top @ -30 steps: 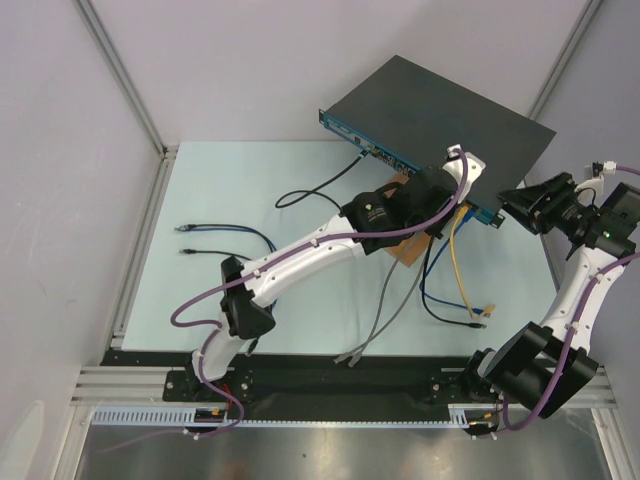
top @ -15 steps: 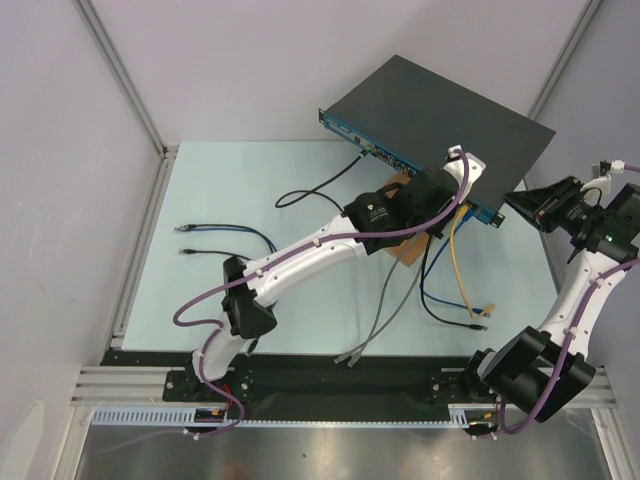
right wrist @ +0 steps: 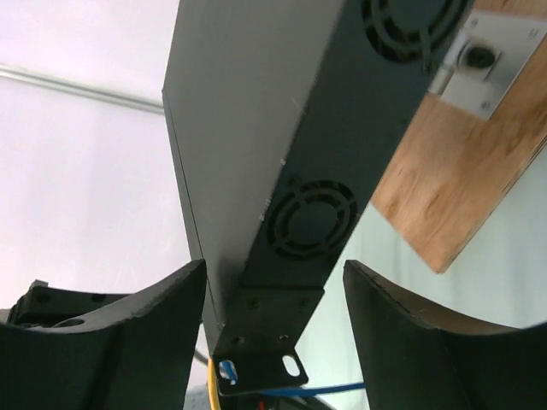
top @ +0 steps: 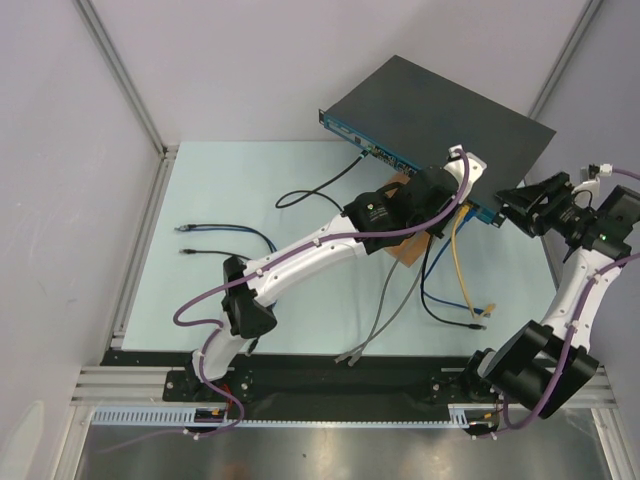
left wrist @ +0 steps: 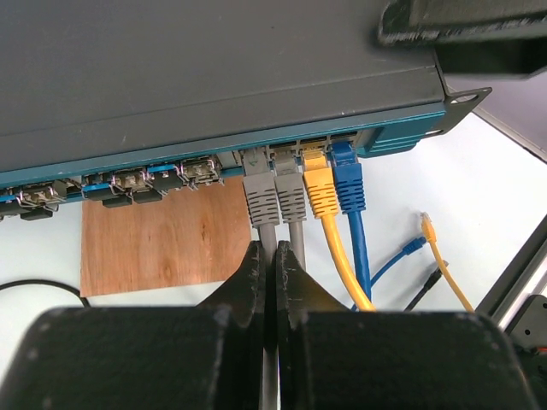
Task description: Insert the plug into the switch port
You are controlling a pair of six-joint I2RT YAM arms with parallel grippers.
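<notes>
The switch (top: 440,110) sat at 1 o'clock on the bench (top: 250,200). Left gripper (left wrist: 275,273) was clamped on the grey cable (left wrist: 267,235), with the grey plug (left wrist: 261,192) at its 12 o'clock, likely pushing it home. Right gripper (right wrist: 273,266) was spread around the switch's end, probably bracing it.

Pale lavender-grey walls (top: 250,60) close in the cell on the left, top and right of the overhead frame, joined by aluminium corner posts (top: 120,75) at upper left and upper right. A pale mint tabletop (top: 220,190) fills the centre under soft, even light. Along the bottom run a black rail (top: 340,375), a white slotted strip (top: 330,423) and a brushed metal sheet (top: 330,455).
</notes>
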